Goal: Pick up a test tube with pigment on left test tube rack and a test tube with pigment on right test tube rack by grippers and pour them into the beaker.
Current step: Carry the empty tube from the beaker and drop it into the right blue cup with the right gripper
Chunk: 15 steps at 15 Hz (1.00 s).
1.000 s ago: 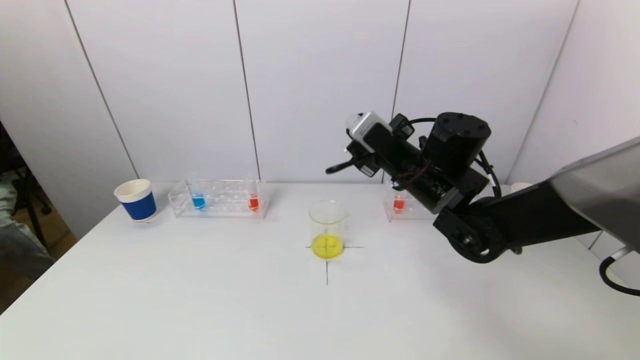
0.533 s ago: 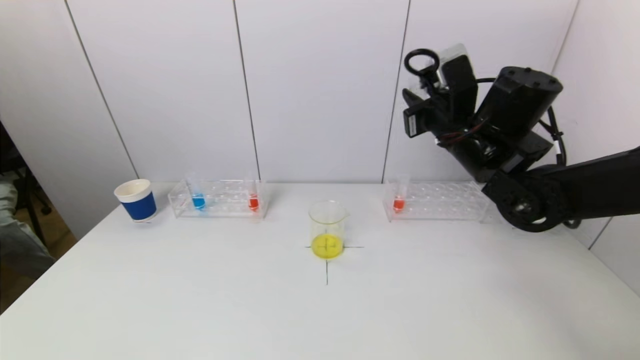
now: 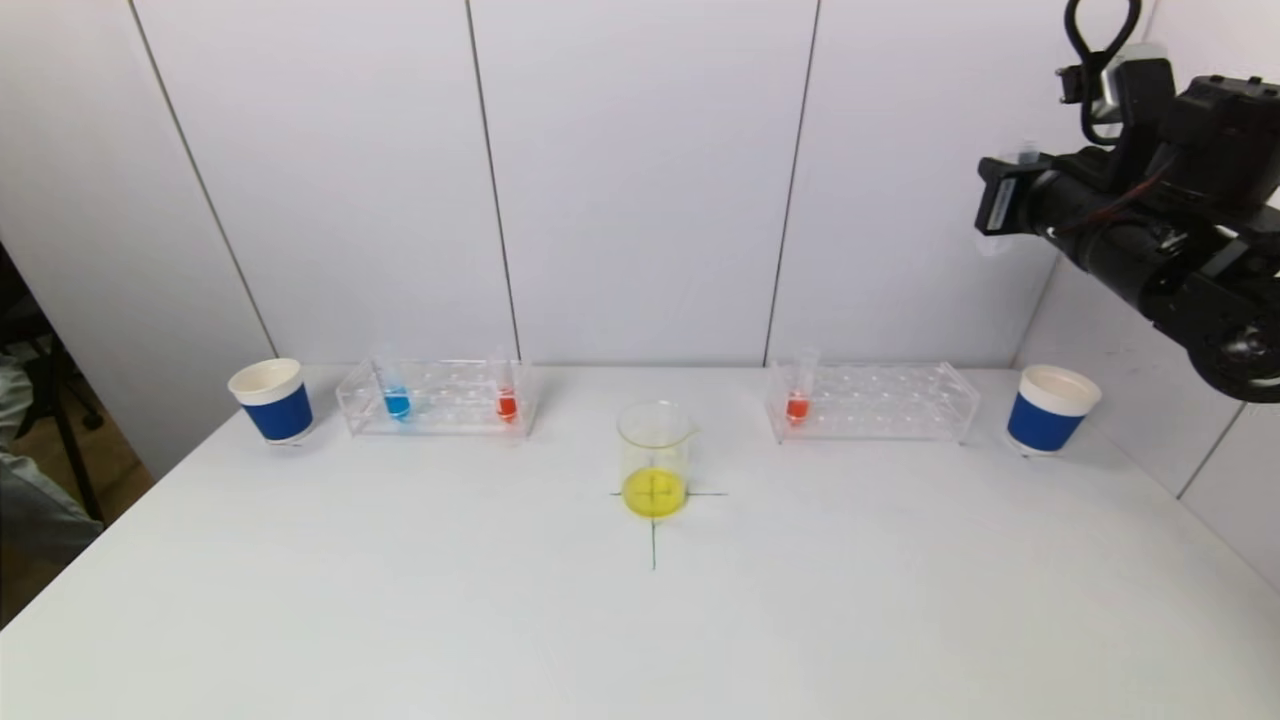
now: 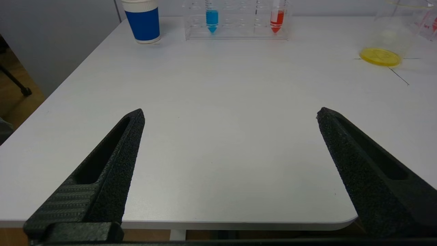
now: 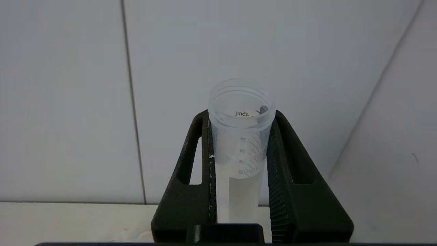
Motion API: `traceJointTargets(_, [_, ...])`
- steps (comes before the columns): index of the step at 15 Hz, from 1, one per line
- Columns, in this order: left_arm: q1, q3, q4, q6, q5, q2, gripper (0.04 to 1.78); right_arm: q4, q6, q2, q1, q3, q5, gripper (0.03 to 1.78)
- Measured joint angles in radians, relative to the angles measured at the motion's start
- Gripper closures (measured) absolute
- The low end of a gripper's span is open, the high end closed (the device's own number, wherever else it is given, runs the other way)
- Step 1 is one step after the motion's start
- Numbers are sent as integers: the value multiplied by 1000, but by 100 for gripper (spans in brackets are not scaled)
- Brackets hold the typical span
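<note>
My right gripper [image 3: 997,198] is raised high at the far right, well above the right test tube rack [image 3: 880,402]. It is shut on a clear test tube [image 5: 240,136] with no pigment showing inside. The beaker [image 3: 655,455] stands at the table's centre with yellow liquid at its bottom. The left test tube rack [image 3: 440,398] holds a blue tube [image 3: 396,397] and a red tube [image 3: 507,400]. One red tube [image 3: 798,400] stands in the right rack. My left gripper [image 4: 230,112] hangs open and empty over the table's near left edge.
A blue paper cup [image 3: 272,400] stands left of the left rack and another blue cup [image 3: 1055,410] stands right of the right rack. White wall panels close off the back. A black cross is drawn on the table under the beaker.
My right arm swung up and to the right, away from above the beaker, carrying the clear tube. The right cup came into view. The left gripper stayed put.
</note>
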Motion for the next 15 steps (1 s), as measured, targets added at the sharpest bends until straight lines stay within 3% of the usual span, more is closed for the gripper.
traceJointTargets(4, [0,0,0,0,0,0,6,70,63,-2,-109,-1,36,133])
traceJointTargets(15, [0,0,0,0,0,0,6,75,88,125,-283,-39,69,133])
